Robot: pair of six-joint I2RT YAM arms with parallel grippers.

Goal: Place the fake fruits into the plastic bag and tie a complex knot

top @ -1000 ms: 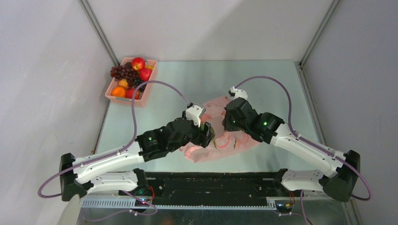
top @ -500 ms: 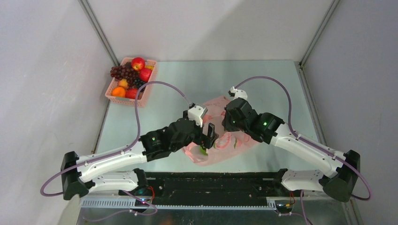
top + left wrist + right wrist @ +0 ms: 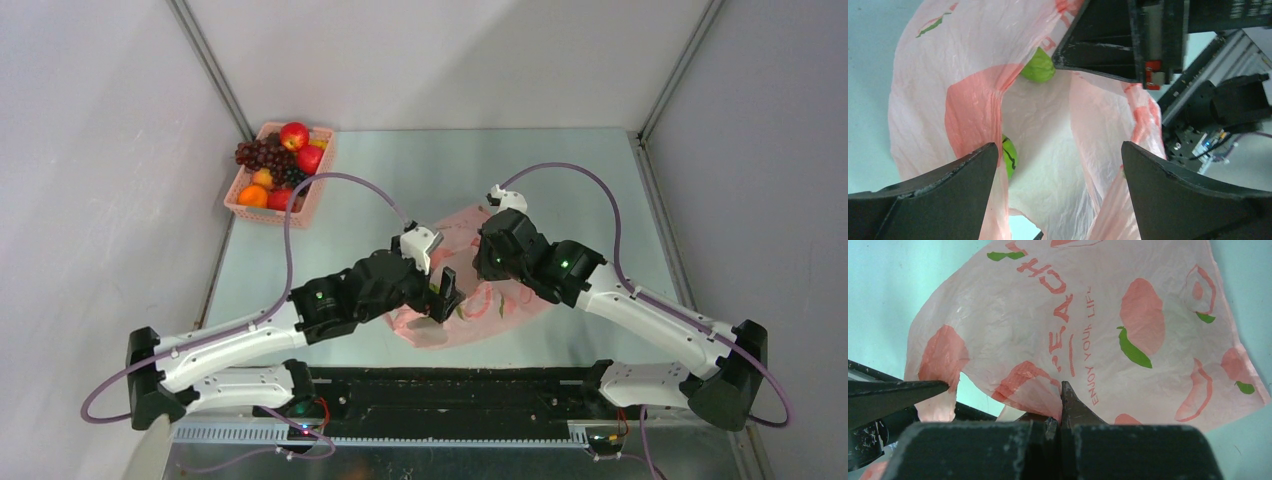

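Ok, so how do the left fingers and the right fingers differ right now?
The left fingers are spread wide with nothing between them; the right fingers are shut, pinching the plastic bag's edge. The left fingers face down into the bag's open mouth, where a green fruit lies; the right fingers face its printed outside. Both pairs are black and at the same bag.

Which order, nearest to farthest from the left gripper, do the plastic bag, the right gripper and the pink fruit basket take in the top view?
1. plastic bag: directly beneath the open left gripper, mid-table.
2. right gripper: just to the right, on the bag's farther part.
3. pink basket: far-left corner of the table, well away.
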